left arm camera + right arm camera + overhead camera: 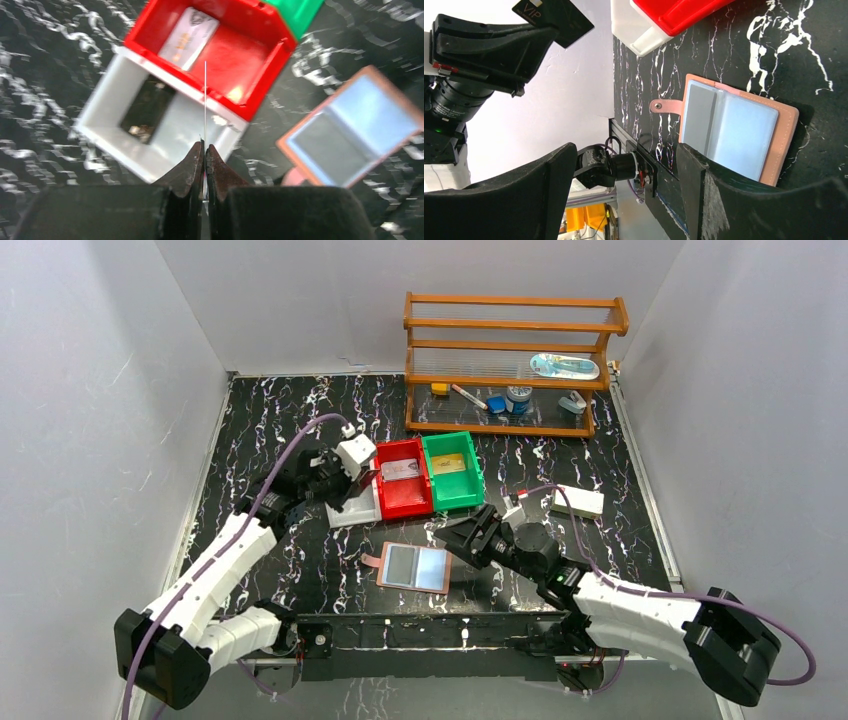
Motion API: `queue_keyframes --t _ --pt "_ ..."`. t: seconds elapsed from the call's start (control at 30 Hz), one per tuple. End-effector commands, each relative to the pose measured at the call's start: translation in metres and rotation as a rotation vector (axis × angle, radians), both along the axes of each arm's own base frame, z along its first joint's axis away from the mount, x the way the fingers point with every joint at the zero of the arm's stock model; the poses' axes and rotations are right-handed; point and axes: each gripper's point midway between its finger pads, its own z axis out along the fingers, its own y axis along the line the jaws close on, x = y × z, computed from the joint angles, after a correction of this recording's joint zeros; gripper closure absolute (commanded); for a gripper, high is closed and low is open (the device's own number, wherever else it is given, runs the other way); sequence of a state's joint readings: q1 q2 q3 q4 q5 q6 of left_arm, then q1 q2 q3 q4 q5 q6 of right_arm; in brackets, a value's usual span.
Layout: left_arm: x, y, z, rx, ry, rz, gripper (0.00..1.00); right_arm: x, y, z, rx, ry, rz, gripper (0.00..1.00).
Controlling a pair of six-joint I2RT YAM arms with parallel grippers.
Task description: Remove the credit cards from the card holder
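Reddish leather card holder (415, 567) lies open on the desk (290, 430), long axis left-right, just left of my wide-open right gripper (624, 155), the nearer one; my left gripper (205, 150) pinches a card (555, 19).

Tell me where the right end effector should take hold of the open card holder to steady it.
Probably its leather rim nearest the right end effector, from above, jaws straddling that edge. The card holder lies open and flat, pockets up, so only the thin rim and the small strap tab on its far side offer a pinch.
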State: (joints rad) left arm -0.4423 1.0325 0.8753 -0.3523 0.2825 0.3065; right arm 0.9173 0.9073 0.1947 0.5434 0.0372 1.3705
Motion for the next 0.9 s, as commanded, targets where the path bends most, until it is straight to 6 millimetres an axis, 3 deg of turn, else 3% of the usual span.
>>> queue_keyframes --t 0.0,0.27,0.47,0.7,0.87 --pt "0.025 0.031 0.004 0.317 -0.178 -0.090 1.00 0.004 -0.006 0.000 0.015 -0.004 -0.041 0.18" --pt "0.041 0.046 -0.024 0.543 -0.191 -0.203 1.00 0.004 -0.012 -0.001 0.020 0.003 -0.064 0.18" --pt "0.062 0.046 -0.036 0.598 -0.217 -0.207 1.00 0.004 -0.015 -0.002 0.026 0.007 -0.077 0.18" --pt "0.073 0.035 -0.059 0.591 -0.187 -0.249 1.00 0.006 -0.021 -0.004 0.027 0.010 -0.105 0.17" --pt "0.087 0.044 -0.075 0.635 -0.174 -0.204 1.00 0.005 -0.025 -0.007 0.032 0.016 -0.121 0.16"
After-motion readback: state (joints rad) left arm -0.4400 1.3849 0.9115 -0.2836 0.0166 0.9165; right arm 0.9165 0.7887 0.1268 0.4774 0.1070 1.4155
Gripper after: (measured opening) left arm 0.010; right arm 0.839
